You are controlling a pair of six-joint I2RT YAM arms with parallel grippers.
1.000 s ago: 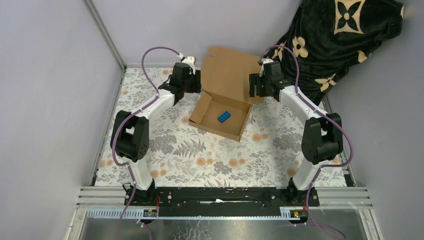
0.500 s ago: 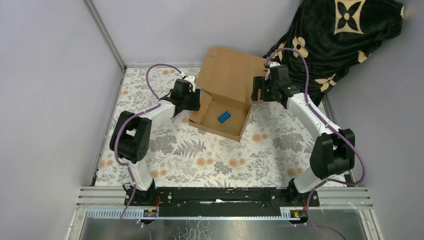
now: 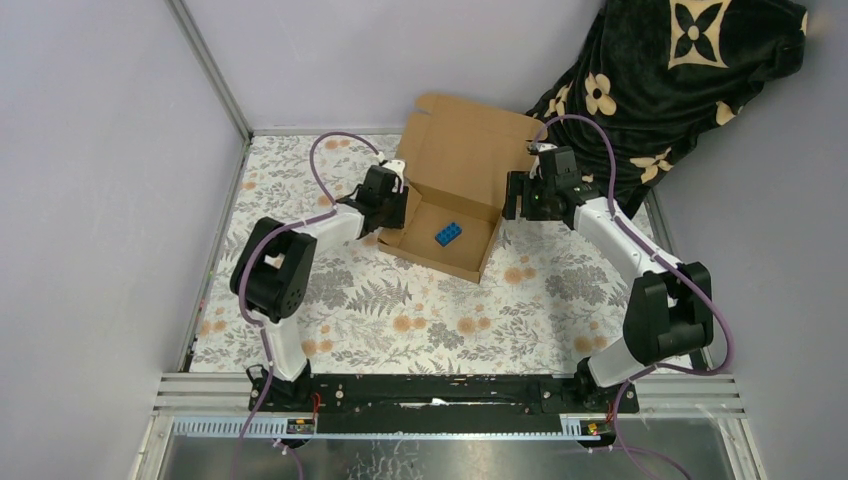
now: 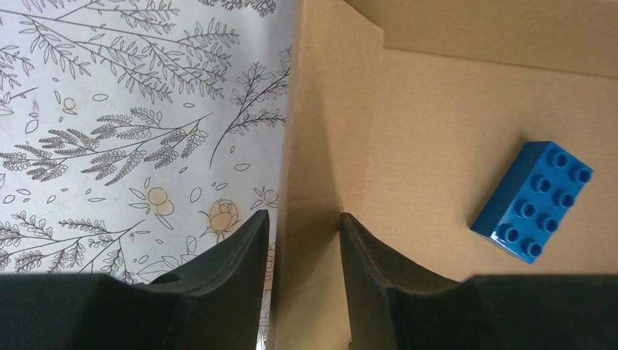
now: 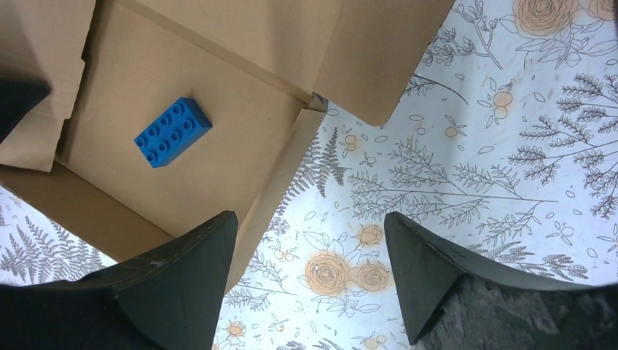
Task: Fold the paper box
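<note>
The paper box (image 3: pixel 462 150) is brown cardboard at the back middle of the table, its lid flap standing open behind a shallow tray. A small blue brick (image 3: pixel 447 233) lies inside the tray. My left gripper (image 3: pixel 398 205) straddles the tray's left wall (image 4: pixel 313 146): the inner finger touches the cardboard, and cloth shows beside the outer finger. Its jaws (image 4: pixel 302 214) are open but narrow. My right gripper (image 3: pixel 512 195) hovers open by the tray's back right corner (image 5: pixel 310 102), its jaws (image 5: pixel 311 214) over the cloth and nothing between them.
A floral tablecloth (image 3: pixel 400 310) covers the table. A dark blanket with pale flowers (image 3: pixel 680 70) is heaped at the back right, close behind my right arm. Grey walls and a metal post (image 3: pixel 210 70) bound the left and back.
My left gripper came down onto the tray's left wall, and its jaws narrowed. My right gripper shifted slightly right and nearer, staying open. The box barely moved.
</note>
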